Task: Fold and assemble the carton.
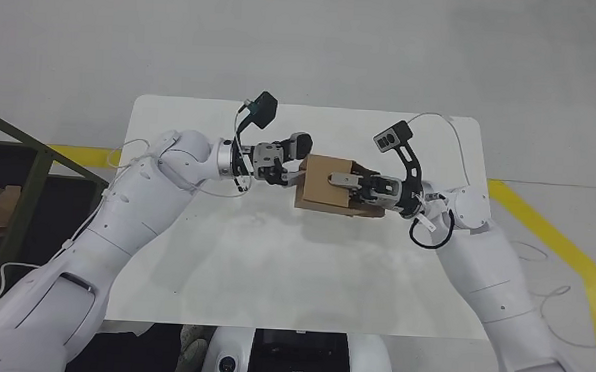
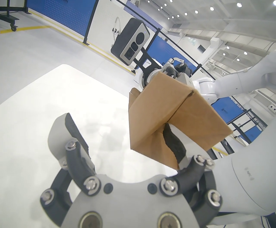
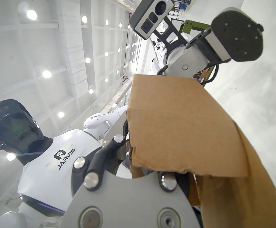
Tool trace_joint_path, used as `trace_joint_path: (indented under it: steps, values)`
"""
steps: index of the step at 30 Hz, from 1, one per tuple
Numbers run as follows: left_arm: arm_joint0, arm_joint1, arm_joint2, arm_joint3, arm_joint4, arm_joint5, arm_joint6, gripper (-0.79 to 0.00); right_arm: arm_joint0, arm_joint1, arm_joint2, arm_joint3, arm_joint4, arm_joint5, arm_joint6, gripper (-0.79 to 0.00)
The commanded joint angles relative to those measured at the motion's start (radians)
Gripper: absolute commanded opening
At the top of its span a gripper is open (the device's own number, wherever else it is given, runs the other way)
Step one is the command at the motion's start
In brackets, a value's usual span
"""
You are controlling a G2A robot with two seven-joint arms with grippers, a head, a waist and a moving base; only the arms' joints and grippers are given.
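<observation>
White table [image 1: 274, 275], left end effector [image 1: 293, 158] spread, right end effector [image 1: 356, 181] pinching carton [image 1: 323, 185]

Right gripper [image 3: 133, 149] clamped on torn-edged wall of brown carton [image 3: 183, 129]; one finger [image 3: 107, 151] outside wall, other hidden behind cardboard. Carton runs from gripper toward 12 o'clock. Past far edge, at 1 o'clock: left gripper [image 3: 204, 62], black pad [image 3: 237, 34] clear of carton. Wrist camera [image 3: 152, 16] at 12.
</observation>
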Motion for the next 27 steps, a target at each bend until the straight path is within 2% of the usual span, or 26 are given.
trace_joint_path:
  steps: [1, 12, 27]
  values:
    - [0.003, 0.001, -0.001, -0.002, 0.000, 0.000, -0.002, 0.000, 0.000, -0.001, 0.000, 0.002, 0.001, 0.000, 0.001, -0.785]
    - [0.026, 0.011, -0.015, -0.021, -0.018, 0.000, -0.018, 0.000, 0.016, -0.008, -0.012, 0.035, 0.028, -0.001, 0.054, -0.785]
    - [0.075, 0.041, -0.063, -0.058, -0.046, 0.000, -0.057, 0.000, 0.061, -0.024, -0.030, 0.130, 0.063, -0.018, 0.115, -0.785]
